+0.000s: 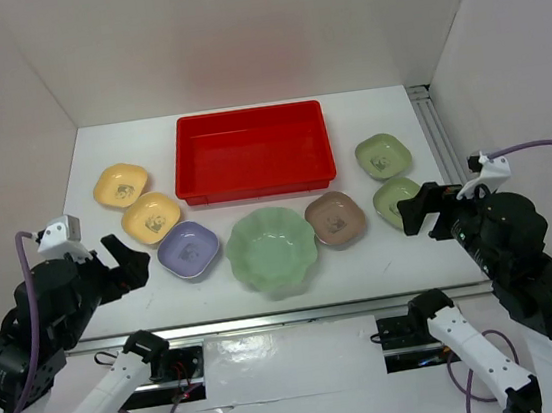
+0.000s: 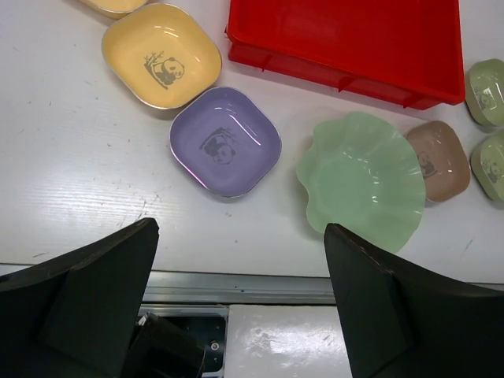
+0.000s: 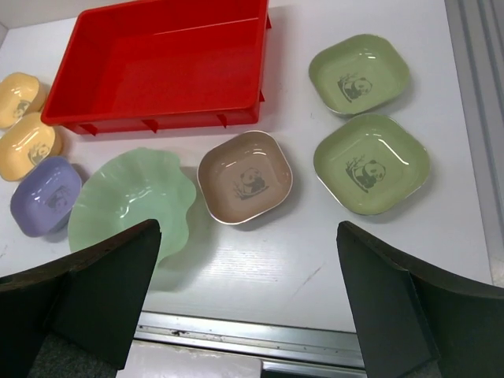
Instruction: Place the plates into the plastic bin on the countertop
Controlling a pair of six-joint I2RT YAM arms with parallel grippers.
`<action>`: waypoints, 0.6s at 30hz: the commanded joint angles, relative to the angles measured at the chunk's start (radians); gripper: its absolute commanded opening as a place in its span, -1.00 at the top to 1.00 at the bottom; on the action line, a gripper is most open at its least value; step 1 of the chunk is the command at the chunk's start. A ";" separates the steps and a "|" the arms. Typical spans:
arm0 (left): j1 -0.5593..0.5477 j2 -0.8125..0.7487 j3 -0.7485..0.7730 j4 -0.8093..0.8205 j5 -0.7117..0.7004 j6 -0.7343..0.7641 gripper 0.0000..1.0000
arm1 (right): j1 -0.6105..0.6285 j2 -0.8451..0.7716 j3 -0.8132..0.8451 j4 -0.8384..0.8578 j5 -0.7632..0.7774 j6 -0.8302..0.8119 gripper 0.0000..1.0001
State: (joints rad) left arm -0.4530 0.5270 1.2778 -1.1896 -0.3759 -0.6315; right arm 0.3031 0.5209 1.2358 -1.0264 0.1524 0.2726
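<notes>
The plastic bin (image 1: pixel 252 154) is seen to be smooth, bright red moulded plastic with a soft sheen. The table (image 1: pixel 402 251) is finished in matt white, and faint scuffs are shown on it. A glossy, glaze-like surface is presented by the pale green scalloped dish (image 1: pixel 272 250). The lavender dish (image 2: pixel 226 140), yellow dishes (image 1: pixel 151 217), olive green dishes (image 3: pixel 372 164) and brownish-pink dish (image 3: pixel 245 176) are smooth and shiny, edged with thin silvery rims. A brushed metal strip (image 3: pixel 252 335) is fitted along the table's near edge. The jaws of the left gripper (image 2: pixel 240 228) and right gripper (image 3: pixel 248 227) are matt black.
</notes>
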 commanded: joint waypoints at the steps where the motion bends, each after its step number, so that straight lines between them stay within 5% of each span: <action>1: -0.006 0.021 0.017 0.025 -0.001 0.016 -1.00 | -0.005 0.016 0.001 0.020 0.005 -0.015 -1.00; 9: -0.006 -0.001 -0.015 0.059 0.022 0.016 -1.00 | -0.005 0.028 -0.038 0.057 -0.045 -0.003 -1.00; 18: -0.006 0.017 -0.064 0.087 -0.001 -0.014 -1.00 | -0.005 0.122 -0.303 0.293 -0.330 0.093 -0.97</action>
State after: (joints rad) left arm -0.4553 0.5392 1.2228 -1.1545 -0.3687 -0.6338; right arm 0.3031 0.5858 1.0050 -0.8719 -0.0521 0.3222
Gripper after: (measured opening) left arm 0.998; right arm 0.992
